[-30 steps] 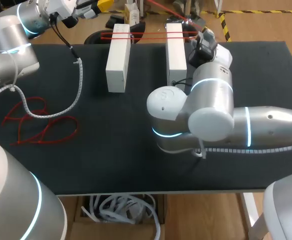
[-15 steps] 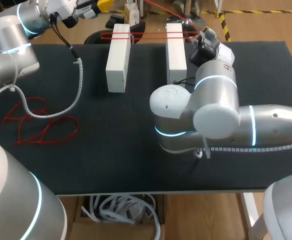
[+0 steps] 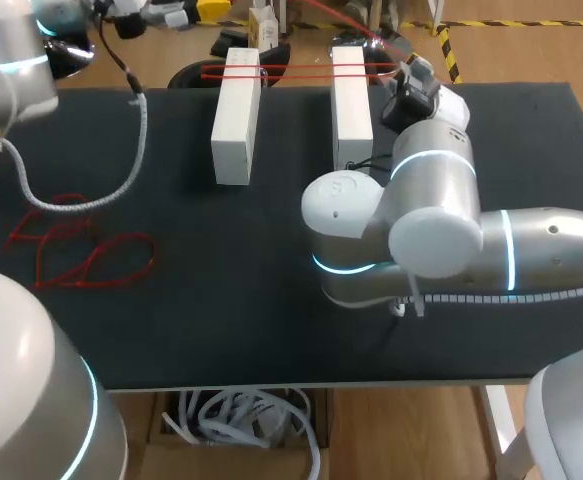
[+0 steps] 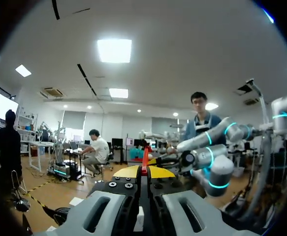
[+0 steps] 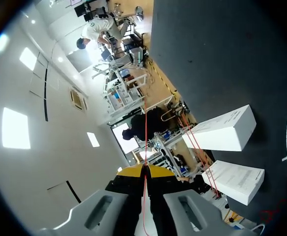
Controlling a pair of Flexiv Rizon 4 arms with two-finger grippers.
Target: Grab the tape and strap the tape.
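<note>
Two white boxes [image 3: 235, 115] [image 3: 351, 100] lie side by side at the back of the dark table [image 3: 271, 300]. A red strap [image 3: 291, 72] runs as two lines across their far ends. My right gripper [image 3: 399, 70] sits just right of the right box, shut on this strap. In the right wrist view the strap [image 5: 144, 128] leads straight out from between the yellow tips of the right gripper [image 5: 144, 169], with both boxes [image 5: 222, 130] beside it. My left gripper [image 3: 209, 9] is raised beyond the table's back left. In the left wrist view it [image 4: 144, 171] is shut on a short red strap end [image 4: 145, 156].
Several loose red straps [image 3: 71, 250] lie in loops on the table's left side. The left arm's white spiral cable [image 3: 121, 180] hangs over the back left. My right arm's bulky elbow [image 3: 391, 230] fills the middle right of the table.
My left arm has swung up and to the left, dragging its spiral cable along. The right arm has edged slightly right. Both grippers stay shut.
</note>
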